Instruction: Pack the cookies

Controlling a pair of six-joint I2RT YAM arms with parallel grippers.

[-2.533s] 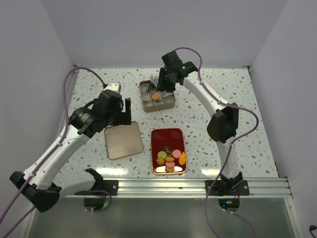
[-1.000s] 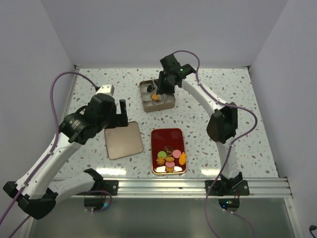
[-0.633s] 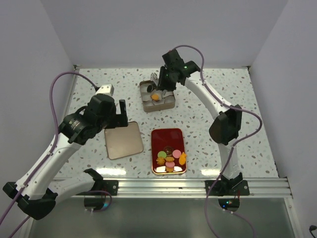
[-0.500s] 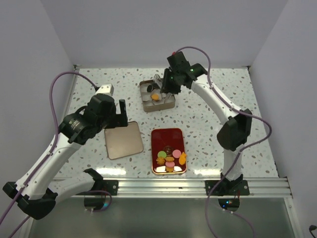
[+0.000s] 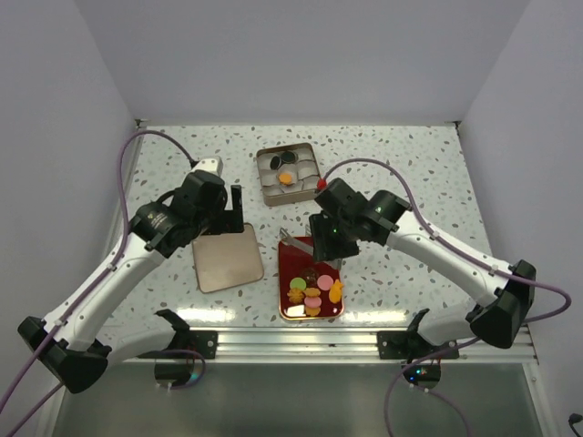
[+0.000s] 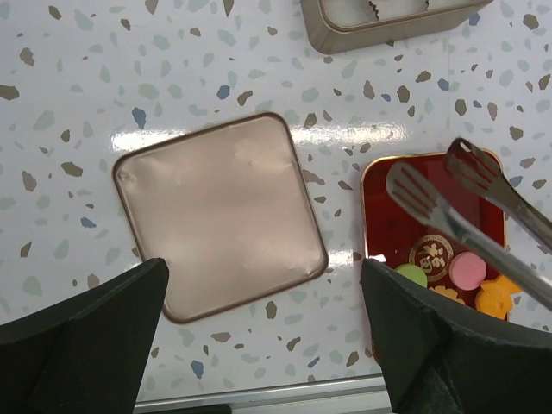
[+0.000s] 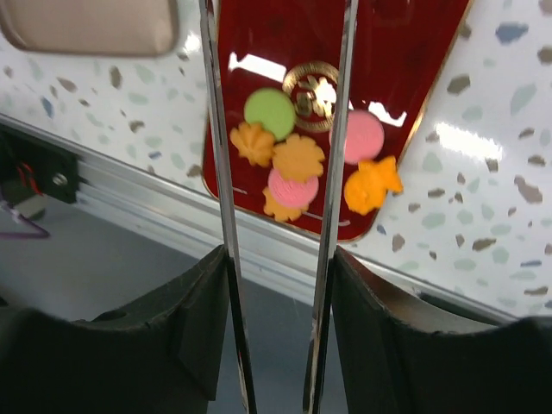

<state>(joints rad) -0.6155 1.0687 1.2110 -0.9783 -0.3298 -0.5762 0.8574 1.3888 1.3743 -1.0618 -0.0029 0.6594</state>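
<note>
A cluster of small cookies (image 5: 312, 293) lies flat at the near end of a glossy red tray (image 5: 293, 266). The tray is a rounded rectangle whose long axis runs from the near edge toward the back of the speckled terrazzo table (image 5: 410, 173). Most cookies are round discs, green, pink and orange, and some have scalloped edges. They touch or overlap in a loose bunch. One irregular orange cookie (image 7: 373, 185) sits at the tray's right side, its longer dimension running roughly along the tray's length. More cookies, black and orange, rest in a square metal tin (image 5: 264, 177) farther back. The right gripper (image 7: 278, 259) hangs over the tray, clamped on a pair of metal tongs (image 5: 299, 243). Its two pads press the thin shiny arms, which spread apart toward their tips, with a gap between them. From above, the tongs reach leftward over the tray's far end, their flattened tips apart. The left gripper (image 6: 263, 276) hovers with its fingers spread wide, holding nothing, above a flat tan lid (image 5: 228, 258). The lid is square with rounded corners and lies just left of the tray.
</note>
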